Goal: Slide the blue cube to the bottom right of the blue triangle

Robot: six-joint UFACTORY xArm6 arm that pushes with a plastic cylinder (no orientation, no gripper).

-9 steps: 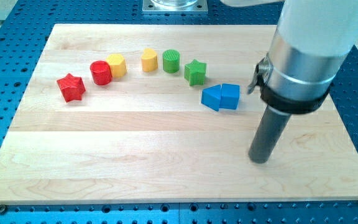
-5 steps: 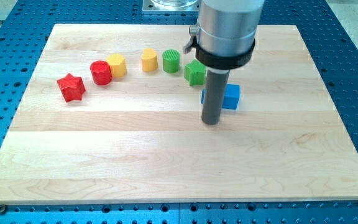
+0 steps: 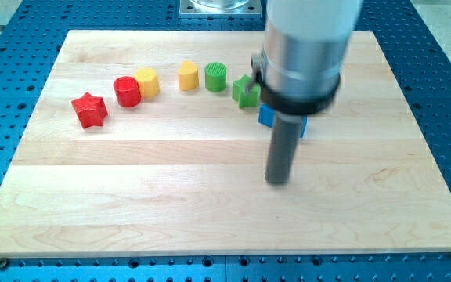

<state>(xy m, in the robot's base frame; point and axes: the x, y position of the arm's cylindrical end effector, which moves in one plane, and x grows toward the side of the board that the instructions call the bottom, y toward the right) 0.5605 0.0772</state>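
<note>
The tip (image 3: 278, 181) rests on bare wood, holding nothing, just below the blue blocks. The rod hides most of both: the blue triangle (image 3: 264, 116) shows at its left edge, the blue cube (image 3: 303, 125) at its right. Open board lies toward the view's bottom and right.
</note>
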